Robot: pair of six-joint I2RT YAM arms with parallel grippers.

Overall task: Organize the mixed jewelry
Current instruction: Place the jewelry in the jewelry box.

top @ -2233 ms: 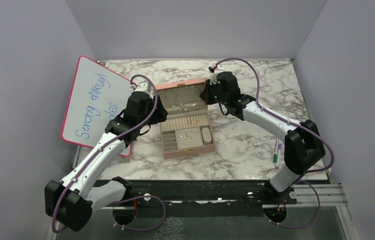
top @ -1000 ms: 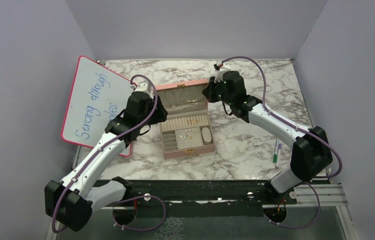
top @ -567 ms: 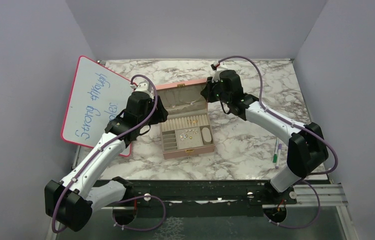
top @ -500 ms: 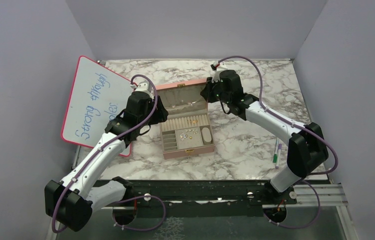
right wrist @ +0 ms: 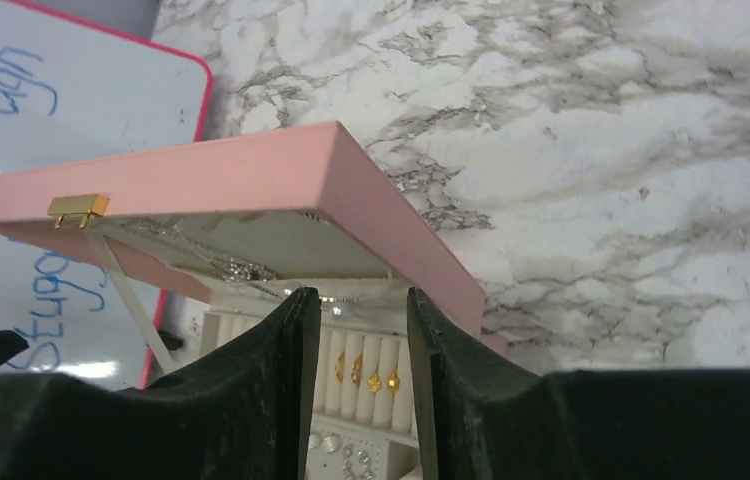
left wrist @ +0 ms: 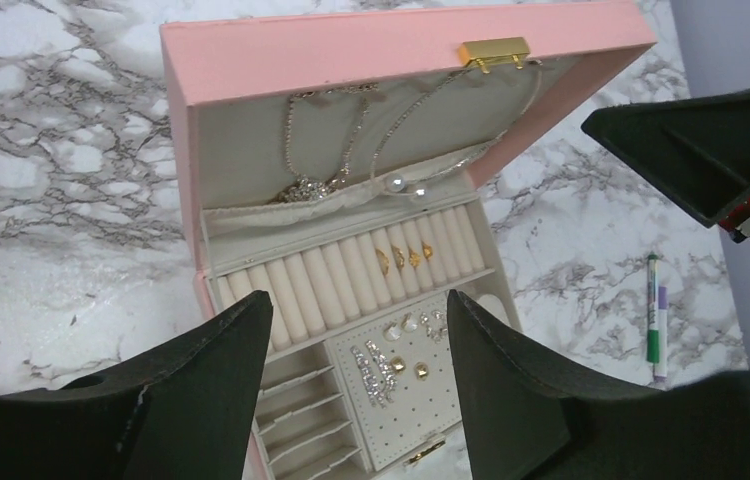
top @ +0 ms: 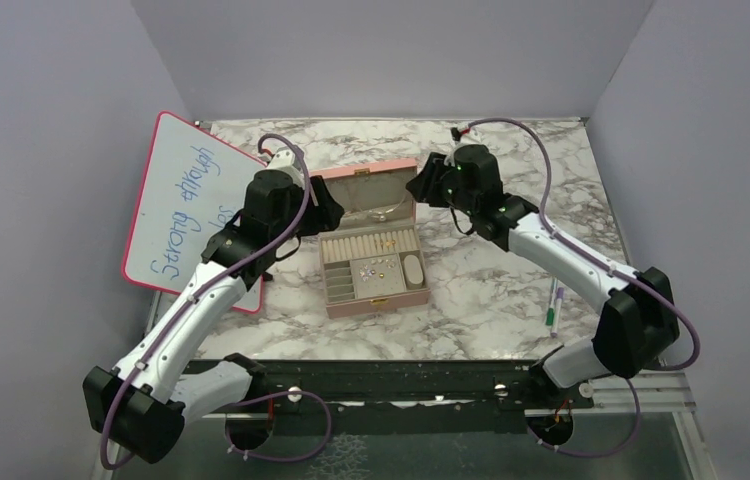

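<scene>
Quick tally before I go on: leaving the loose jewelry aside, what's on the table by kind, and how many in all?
Jewelry box: 1, pink, lid open
Whiteboard: 1
Marker pen: 1, green and white; a purple bit beside it may be a second, too small to tell
Total: 3, perhaps 4

whiteboard (top: pixel 173 200) text partly hidden behind left arm (top: pixel 201 298); jewelry (top: pixel 383 264) too small.

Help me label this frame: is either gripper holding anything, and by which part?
Nothing is held. The left gripper and the right gripper both stand open and empty by the pink box.
</scene>
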